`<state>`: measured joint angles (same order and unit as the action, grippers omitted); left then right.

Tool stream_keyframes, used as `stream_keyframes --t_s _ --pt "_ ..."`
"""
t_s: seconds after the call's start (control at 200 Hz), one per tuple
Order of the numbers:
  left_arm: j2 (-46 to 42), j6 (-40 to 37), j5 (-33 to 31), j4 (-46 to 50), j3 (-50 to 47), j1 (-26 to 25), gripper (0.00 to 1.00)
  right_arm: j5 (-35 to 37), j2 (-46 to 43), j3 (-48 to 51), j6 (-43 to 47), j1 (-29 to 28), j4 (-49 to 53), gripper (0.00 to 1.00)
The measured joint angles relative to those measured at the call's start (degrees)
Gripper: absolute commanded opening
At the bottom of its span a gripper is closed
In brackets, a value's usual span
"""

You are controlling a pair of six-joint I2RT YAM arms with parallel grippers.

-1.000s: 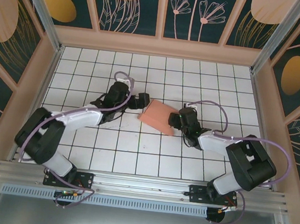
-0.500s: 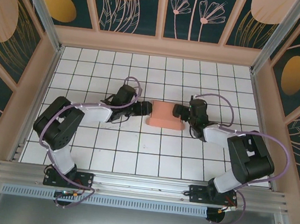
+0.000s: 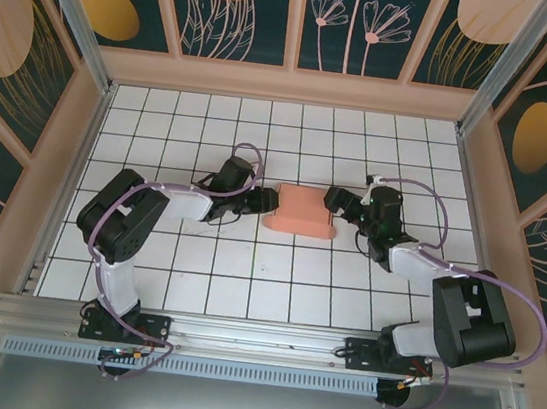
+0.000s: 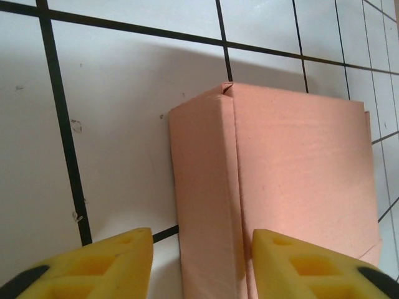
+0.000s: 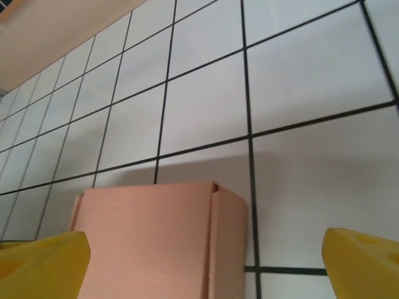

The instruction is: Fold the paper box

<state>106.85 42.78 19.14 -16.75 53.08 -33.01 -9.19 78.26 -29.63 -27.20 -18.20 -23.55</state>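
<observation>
Left tool (image 3: 267,201) parted, empty | right tool (image 3: 336,200) spread wide | paper box (image 3: 303,211) between them

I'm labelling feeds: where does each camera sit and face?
Top external: above and behind the bases, looking down; both arms show; left gripper and right gripper flank the paper box.
Left wrist: on the left arm, facing the box's end; fingertips below.
Right wrist: on the right arm, facing the box's other end; fingertips in bottom corners.
All share the box.
</observation>
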Motion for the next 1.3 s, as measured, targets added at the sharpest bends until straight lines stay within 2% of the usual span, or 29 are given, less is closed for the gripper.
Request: stream_keyframes --t_s 0.24,0.485,0.826,1.176,1.301 --pt "0.0 0.5 -0.1 -1.1 0.0 0.0 0.26 -5.5 0.2 0.0 -3.1 0.0 0.6 0.94" --pt "0.0 1.6 -0.2 -3.2 -0.8 0.0 0.17 -8.1 0.8 0.0 -8.7 0.0 1.6 0.89" --pt "0.0 2.5 -0.2 -4.5 -1.3 0.0 0.10 -11.5 1.3 3.8 -17.0 0.0 1.2 0.87" --pt "0.0 2.5 -0.3 -4.5 -1.6 0.0 0.06 -16.9 6.1 4.7 -22.6 0.0 -6.8 0.85" --pt "0.0 2.5 -0.5 -4.6 -1.9 0.0 0.07 -18.1 7.1 4.7 -22.9 0.0 -8.5 0.76"
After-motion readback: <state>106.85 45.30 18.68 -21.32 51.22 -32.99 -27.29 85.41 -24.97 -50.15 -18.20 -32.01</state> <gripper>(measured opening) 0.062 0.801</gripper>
